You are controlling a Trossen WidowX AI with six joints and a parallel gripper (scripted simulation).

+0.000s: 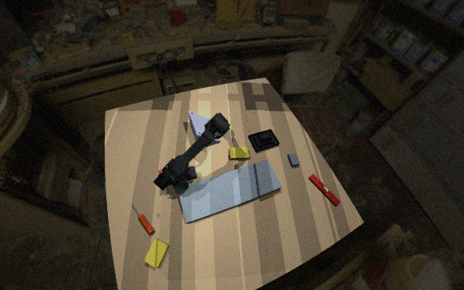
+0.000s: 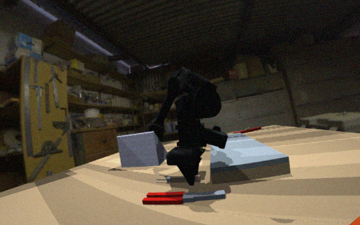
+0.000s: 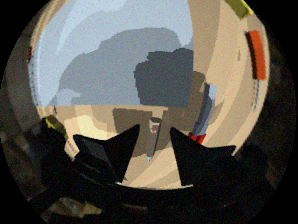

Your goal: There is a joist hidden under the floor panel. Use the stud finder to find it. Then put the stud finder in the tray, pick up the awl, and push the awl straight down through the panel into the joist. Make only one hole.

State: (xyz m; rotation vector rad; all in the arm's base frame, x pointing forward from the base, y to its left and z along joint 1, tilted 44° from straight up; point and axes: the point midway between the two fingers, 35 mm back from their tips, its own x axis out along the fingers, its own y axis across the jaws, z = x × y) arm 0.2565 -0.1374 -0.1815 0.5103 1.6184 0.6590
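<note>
The awl (image 2: 180,179) (image 3: 155,137), with a grey handle and thin metal tip, lies flat on the table beside the panel's end. My gripper (image 2: 194,179) (image 3: 154,128) points down over it, fingers partly open, one on each side of the handle, with gaps showing in the wrist view. The floor panel (image 1: 216,201) (image 2: 252,151) (image 3: 100,65) is a light blue-grey slab; a dark line crosses it near its far end. The black tray (image 1: 275,143) holds a dark block that looks like the stud finder. The arm hides the awl in the top view.
Red-handled pliers (image 2: 164,200) (image 3: 204,112) lie close beside the awl. An orange-handled tool (image 1: 146,224) (image 3: 257,55) and a yellow block (image 1: 156,253) lie farther off. A lilac wedge (image 1: 196,126) (image 2: 137,150), another yellow block (image 1: 239,153), small grey block (image 1: 293,159) and red level (image 1: 321,186) stand around.
</note>
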